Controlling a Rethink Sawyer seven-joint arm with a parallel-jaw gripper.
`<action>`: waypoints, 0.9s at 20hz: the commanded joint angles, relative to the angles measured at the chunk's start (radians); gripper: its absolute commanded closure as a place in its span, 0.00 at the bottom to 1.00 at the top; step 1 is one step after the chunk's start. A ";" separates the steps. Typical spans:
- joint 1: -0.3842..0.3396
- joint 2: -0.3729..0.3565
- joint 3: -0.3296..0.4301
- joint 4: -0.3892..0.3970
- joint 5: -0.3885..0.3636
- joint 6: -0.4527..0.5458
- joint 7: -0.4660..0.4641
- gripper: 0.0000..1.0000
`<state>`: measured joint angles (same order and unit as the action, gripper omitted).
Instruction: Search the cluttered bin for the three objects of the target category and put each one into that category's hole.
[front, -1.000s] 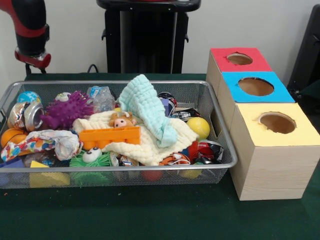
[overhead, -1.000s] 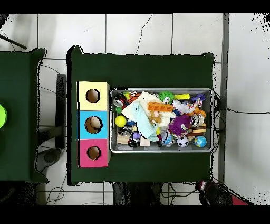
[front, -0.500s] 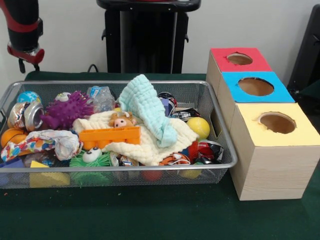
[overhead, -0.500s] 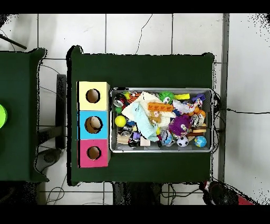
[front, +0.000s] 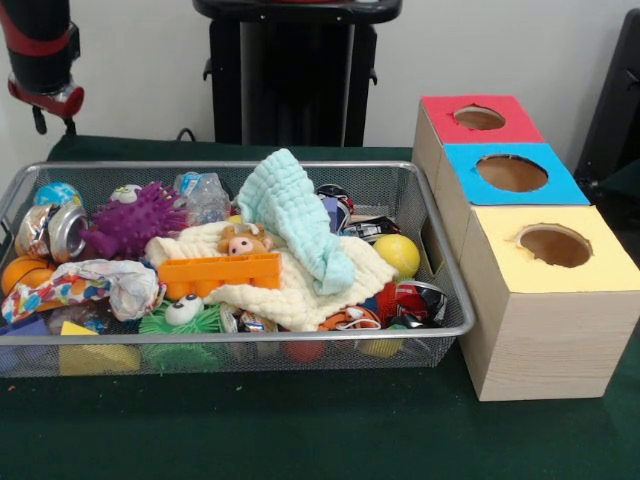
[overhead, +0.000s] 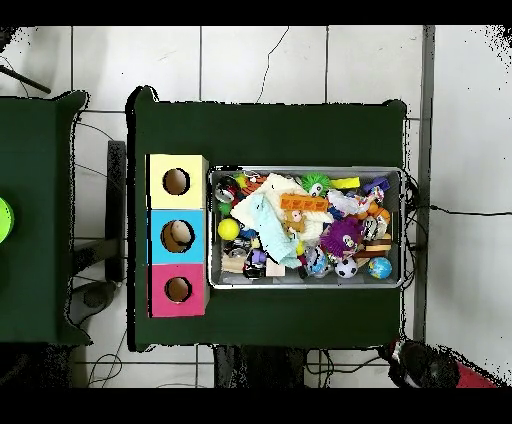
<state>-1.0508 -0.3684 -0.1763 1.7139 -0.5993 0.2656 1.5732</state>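
Gripper (front: 50, 112), at the end of the red and black arm (front: 38, 45), at table level outside the far left corner of the wire bin (front: 440, 262); whether it is open or closed cannot be told. Nearer the camera and right of it, inside the bin: purple spiky ball (front: 132, 220), crushed can (front: 50, 231), orange block (front: 220, 274), mint cloth (front: 292, 215) lying over a cream cloth (front: 300, 290), yellow ball (front: 398, 254). Farthest from it, just beside the bin's opposite end: red box (front: 478, 120), blue box (front: 511, 173) and yellow box (front: 553, 262) in a touching row, each with one round hole on top.
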 joint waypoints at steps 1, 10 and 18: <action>0.049 -0.078 0.108 -0.012 0.095 0.102 0.096 0.00; 0.031 -0.136 0.137 0.000 0.137 0.165 0.055 0.00; 0.039 -0.152 0.134 0.012 0.146 0.167 0.047 0.00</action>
<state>-1.0253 -0.5118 -0.1472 1.7148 -0.4982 0.3430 1.5734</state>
